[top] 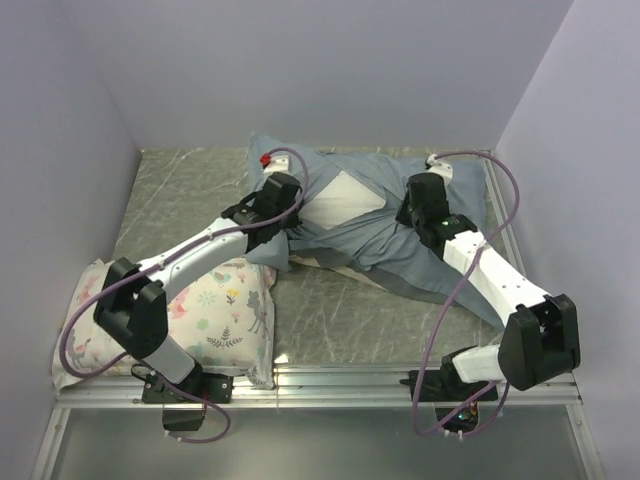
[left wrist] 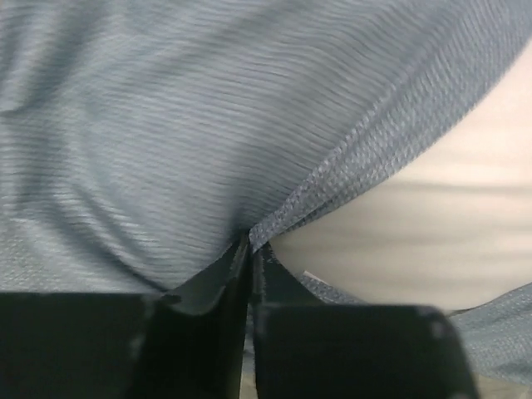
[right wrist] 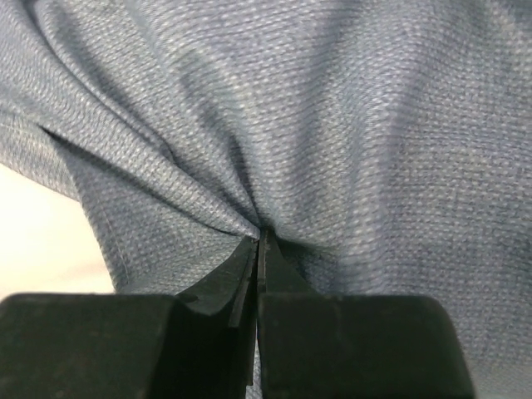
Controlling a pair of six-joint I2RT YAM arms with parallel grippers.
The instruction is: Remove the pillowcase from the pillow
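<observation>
From above, the pillowcase (top: 400, 250) lies grey-blue side out, rumpled over the pillow (top: 345, 195), whose white shows through the opening. It is held on either side of that white patch, probably so the cloth can be drawn off.

Left wrist: the left gripper (left wrist: 251, 243) pinches the hem just beside the bare pillow.

Right wrist: the right gripper (right wrist: 259, 237) is clamped on a gathered fold, creases fanning out.

Pillowcase (top: 400, 245): plain grey-blue with a finely ribbed weave; pillow (top: 345, 197): plain white, creamier in the wrist views. Second pillow (top: 225, 310): white ground printed with pastel flowers and small animals in pink, green and yellow. Table (top: 185, 195): grey, marbled with pale veins; arms (top: 495, 275): white with black joints, black left gripper (left wrist: 249, 249) and right gripper (right wrist: 259, 241), purple cables (top: 428, 360).
</observation>
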